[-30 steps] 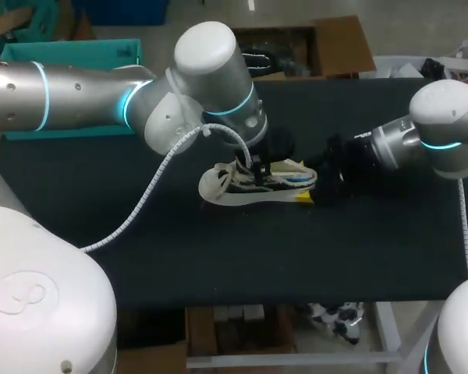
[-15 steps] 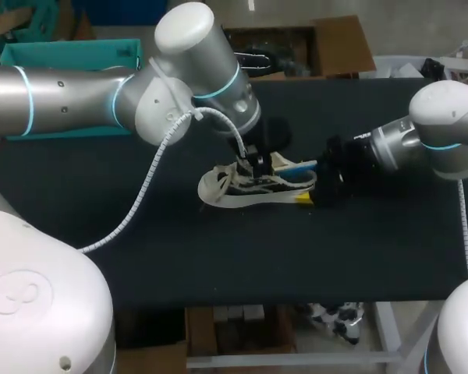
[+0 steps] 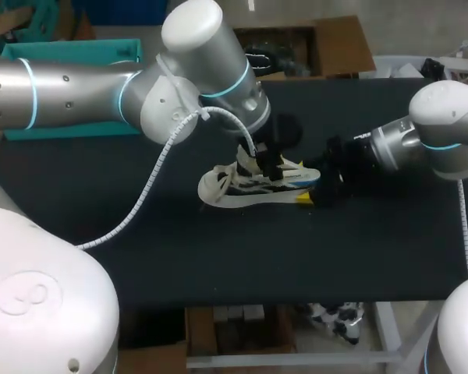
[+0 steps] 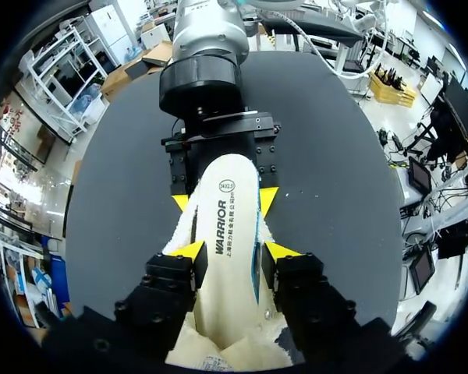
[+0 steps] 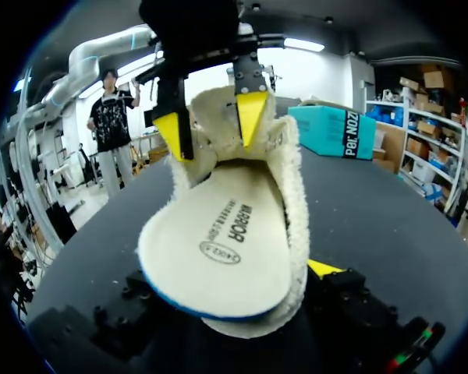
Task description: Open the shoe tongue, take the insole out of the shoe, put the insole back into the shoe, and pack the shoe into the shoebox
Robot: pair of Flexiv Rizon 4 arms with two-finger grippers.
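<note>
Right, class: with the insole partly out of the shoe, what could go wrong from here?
1. The left pincer holds the insole only by its edges, so it may slip free.
2. The right pincer pins just the heel of the shoe; the toe could lift or swing.

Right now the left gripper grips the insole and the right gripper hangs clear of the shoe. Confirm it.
Not clear: the right gripper clamps the shoe by its heel, as the left wrist view shows. The left gripper does not grip the insole.
</note>
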